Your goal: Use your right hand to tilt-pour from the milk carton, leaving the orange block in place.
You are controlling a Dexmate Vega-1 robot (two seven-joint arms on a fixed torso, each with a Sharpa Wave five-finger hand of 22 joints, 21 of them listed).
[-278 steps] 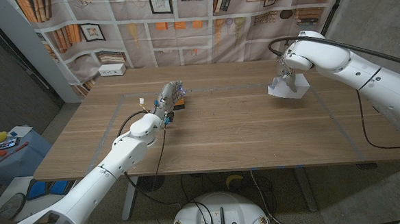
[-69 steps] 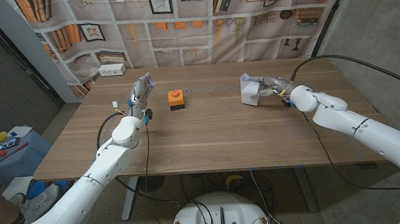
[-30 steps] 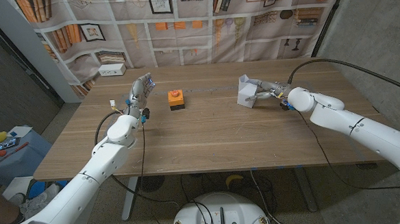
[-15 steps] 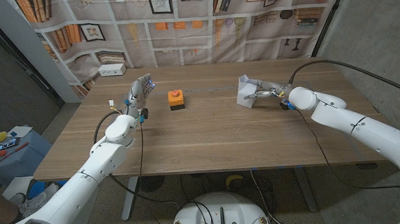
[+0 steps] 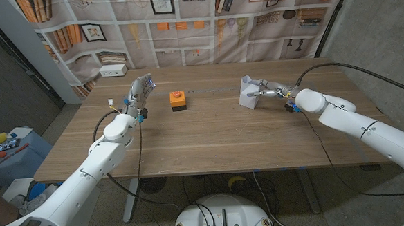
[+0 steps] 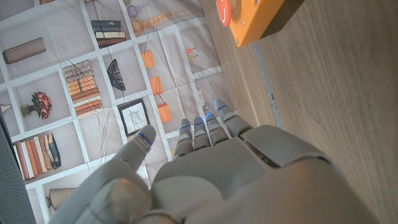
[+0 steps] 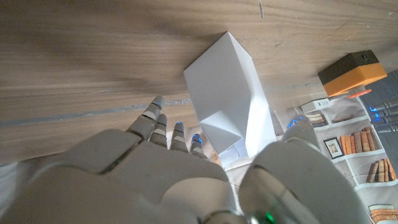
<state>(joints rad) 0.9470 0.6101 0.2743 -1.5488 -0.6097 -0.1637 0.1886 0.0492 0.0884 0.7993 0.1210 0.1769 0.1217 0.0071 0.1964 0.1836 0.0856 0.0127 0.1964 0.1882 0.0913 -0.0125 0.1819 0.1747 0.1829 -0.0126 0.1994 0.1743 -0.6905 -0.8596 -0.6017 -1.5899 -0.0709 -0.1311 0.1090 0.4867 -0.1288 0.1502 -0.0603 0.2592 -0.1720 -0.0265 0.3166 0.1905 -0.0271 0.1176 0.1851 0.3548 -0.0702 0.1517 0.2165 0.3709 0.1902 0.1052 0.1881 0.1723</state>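
The white milk carton (image 5: 248,92) stands upright on the table right of the middle. My right hand (image 5: 274,92) is just to its right, fingers reaching toward it with a small gap and nothing held. In the right wrist view the carton (image 7: 229,93) stands between the spread fingers (image 7: 163,127) and the thumb, which do not close on it. The orange block (image 5: 178,99) with a red button sits left of the middle. My left hand (image 5: 139,93) stands upright to the block's left, fingers straight, holding nothing. The left wrist view looks past that hand (image 6: 211,168) to the block (image 6: 252,18).
A small white box (image 5: 112,70) lies at the table's far left corner. A printed bookshelf backdrop (image 5: 204,23) hangs behind the table. A blue bin with toys (image 5: 3,147) stands on the floor at the left. Cables trail from both arms across the table.
The right hand has set the carton upright and let go, drawing slightly to the right in the last half second. The left hand has drifted a little left, away from the block.
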